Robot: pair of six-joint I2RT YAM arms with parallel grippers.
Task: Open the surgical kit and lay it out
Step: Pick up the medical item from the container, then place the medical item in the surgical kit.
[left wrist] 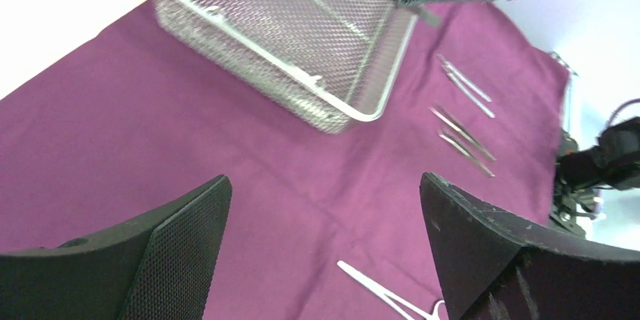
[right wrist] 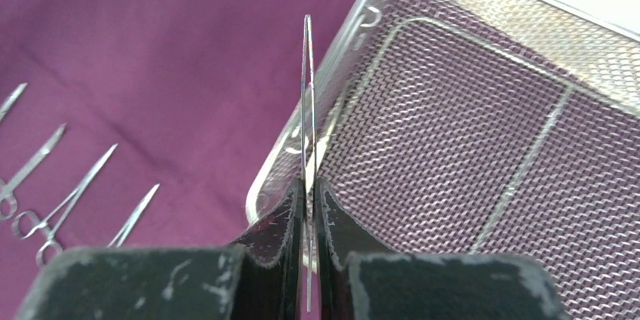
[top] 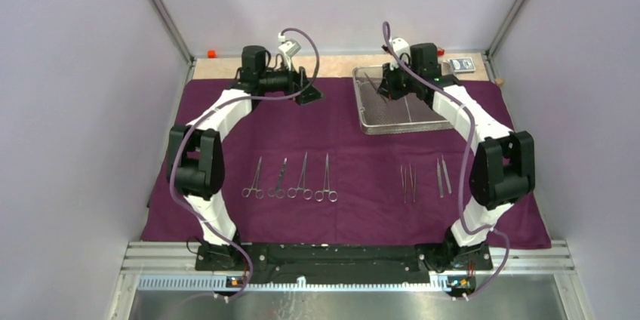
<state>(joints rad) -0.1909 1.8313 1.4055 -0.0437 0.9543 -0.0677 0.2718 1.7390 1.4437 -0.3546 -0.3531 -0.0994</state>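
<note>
Now we see the right pincer (right wrist: pixel 308 195) clamped on slim steel tweezers (right wrist: pixel 306 93) over the rectangular silver wire-mesh tray (top: pixel 404 120), likely to join the rows nearer than the tray on the dark purple cloth wrap (top: pixel 362 161). The left pincer (left wrist: pixel 323 180) gapes empty beside the tray.

Mounted above and behind the arm bases, the overhead camera looks down and forward over the whole purple cloth wrap (top: pixel 355 146) and the row of clamps (top: pixel 327 176). The left wrist camera peers between the wide-spread jaws of the left gripper (left wrist: pixel 324 184), low across the cloth toward the wire-mesh tray (left wrist: pixel 302 26) and tweezers (left wrist: pixel 464 135). The right wrist camera sits close over a tray corner, sighting along a slim steel instrument (right wrist: pixel 306 93) pinched in the right gripper (right wrist: pixel 309 192). All three views share the tray and cloth.
</note>
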